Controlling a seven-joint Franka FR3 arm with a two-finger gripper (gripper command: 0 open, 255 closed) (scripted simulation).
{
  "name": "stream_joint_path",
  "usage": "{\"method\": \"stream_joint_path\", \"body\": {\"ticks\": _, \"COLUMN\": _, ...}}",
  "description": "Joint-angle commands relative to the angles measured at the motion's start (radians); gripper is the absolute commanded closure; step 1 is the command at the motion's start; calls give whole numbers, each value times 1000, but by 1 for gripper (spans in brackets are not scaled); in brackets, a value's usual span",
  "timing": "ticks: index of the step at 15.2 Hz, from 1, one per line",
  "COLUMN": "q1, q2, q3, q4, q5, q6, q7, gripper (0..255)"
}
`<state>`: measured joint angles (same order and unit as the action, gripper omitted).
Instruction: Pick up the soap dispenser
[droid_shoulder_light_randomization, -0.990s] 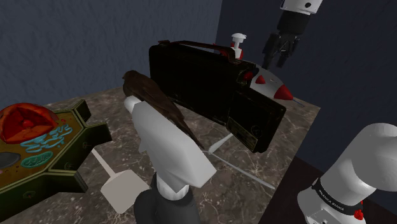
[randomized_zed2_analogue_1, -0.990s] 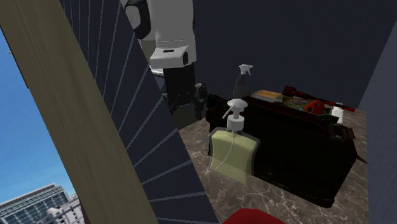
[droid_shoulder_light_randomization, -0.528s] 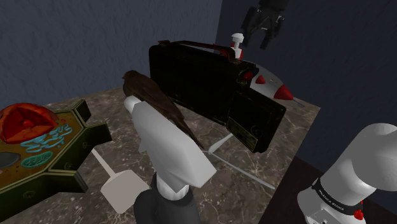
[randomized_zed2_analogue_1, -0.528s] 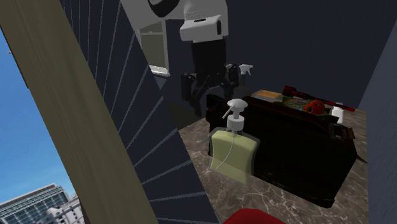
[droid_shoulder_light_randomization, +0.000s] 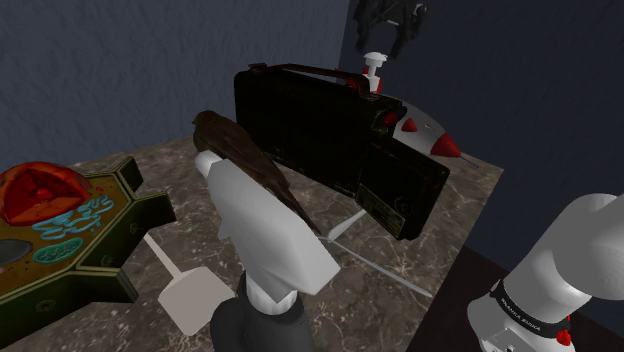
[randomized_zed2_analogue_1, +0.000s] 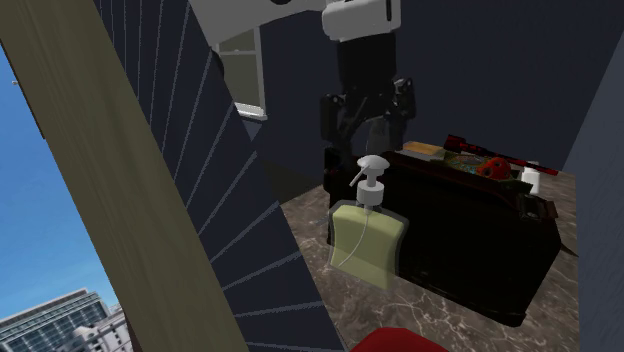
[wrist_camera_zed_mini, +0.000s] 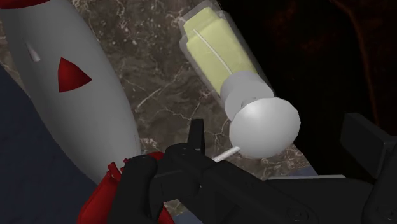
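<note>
The soap dispenser is a clear, yellow-green flat bottle with a white pump head. It stands upright on the marble top, against the back of a black case. Its white pump pokes up behind the case in the shoulder view. My gripper hangs just above and behind the pump, open, fingers apart and touching nothing. In the wrist view the bottle and its round pump head lie under the gripper, between the two black fingers.
A grey rocket with red fins lies beside the case, close to the dispenser. Nearer the stand are a dark spray bottle with a white head, a brown bird figure and a green hexagonal model. Dark walls hem in the corner.
The gripper has swung toward the shoulder view's left and risen, crossing to the right in the second exterior view, and now sits over the pump. The dispenser has not moved.
</note>
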<state>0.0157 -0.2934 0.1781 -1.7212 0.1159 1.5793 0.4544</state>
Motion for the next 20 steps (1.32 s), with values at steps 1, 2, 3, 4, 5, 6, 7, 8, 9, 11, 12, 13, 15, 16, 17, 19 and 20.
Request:
{"method": "stream_joint_path", "body": {"ticks": 1, "q1": 0, "q2": -7, "q3": 0, "q4": -31, "q5": 1, "q6": 24, "q7": -1, "gripper": 0}}
{"method": "stream_joint_path", "body": {"ticks": 2, "q1": 0, "q2": -13, "q3": 0, "q4": -50, "q5": 2, "q6": 38, "q7": -3, "gripper": 0}}
{"method": "stream_joint_path", "body": {"ticks": 3, "q1": 1, "q2": -18, "q3": 0, "q4": -69, "q5": 3, "q6": 52, "q7": -4, "gripper": 0}}
{"method": "stream_joint_path", "body": {"ticks": 4, "q1": 1, "q2": -25, "q3": 0, "q4": -98, "q5": 5, "q6": 73, "q7": -7, "gripper": 0}}
{"method": "stream_joint_path", "body": {"ticks": 5, "q1": 1, "q2": -26, "q3": 0, "q4": -98, "q5": 5, "q6": 73, "q7": -7, "gripper": 0}}
{"method": "stream_joint_path", "body": {"ticks": 6, "q1": 1, "q2": -25, "q3": 0, "q4": -98, "q5": 5, "q6": 73, "q7": -7, "gripper": 0}}
{"method": "stream_joint_path", "body": {"ticks": 7, "q1": 1, "q2": -26, "q3": 0, "q4": -97, "q5": 5, "q6": 72, "q7": -7, "gripper": 255}}
{"method": "stream_joint_path", "body": {"ticks": 8, "q1": 1, "q2": -26, "q3": 0, "q4": -97, "q5": 5, "q6": 72, "q7": -7, "gripper": 255}}
{"method": "stream_joint_path", "body": {"ticks": 9, "q1": 1, "q2": -26, "q3": 0, "q4": -97, "q5": 5, "q6": 72, "q7": -7, "gripper": 255}}
{"method": "stream_joint_path", "body": {"ticks": 11, "q1": 1, "q2": -26, "q3": 0, "q4": -97, "q5": 5, "q6": 72, "q7": -7, "gripper": 255}}
{"method": "stream_joint_path", "body": {"ticks": 12, "q1": 1, "q2": -26, "q3": 0, "q4": -97, "q5": 5, "q6": 72, "q7": -7, "gripper": 255}}
{"method": "stream_joint_path", "body": {"ticks": 13, "q1": 1, "q2": -26, "q3": 0, "q4": -98, "q5": 5, "q6": 72, "q7": -7, "gripper": 255}}
{"method": "stream_joint_path", "body": {"ticks": 15, "q1": 1, "q2": -27, "q3": 0, "q4": -98, "q5": 5, "q6": 72, "q7": -7, "gripper": 255}}
{"method": "stream_joint_path", "body": {"ticks": 16, "q1": 1, "q2": -25, "q3": 0, "q4": -98, "q5": 5, "q6": 73, "q7": -7, "gripper": 255}}
{"method": "stream_joint_path", "body": {"ticks": 17, "q1": 1, "q2": -21, "q3": 0, "q4": -79, "q5": 4, "q6": 60, "q7": -5, "gripper": 255}}
{"method": "stream_joint_path", "body": {"ticks": 19, "q1": 0, "q2": -11, "q3": 0, "q4": -42, "q5": 2, "q6": 32, "q7": -2, "gripper": 255}}
{"method": "stream_joint_path", "body": {"ticks": 20, "q1": 0, "q2": -5, "q3": 0, "q4": -22, "q5": 1, "q6": 18, "q7": -1, "gripper": 255}}
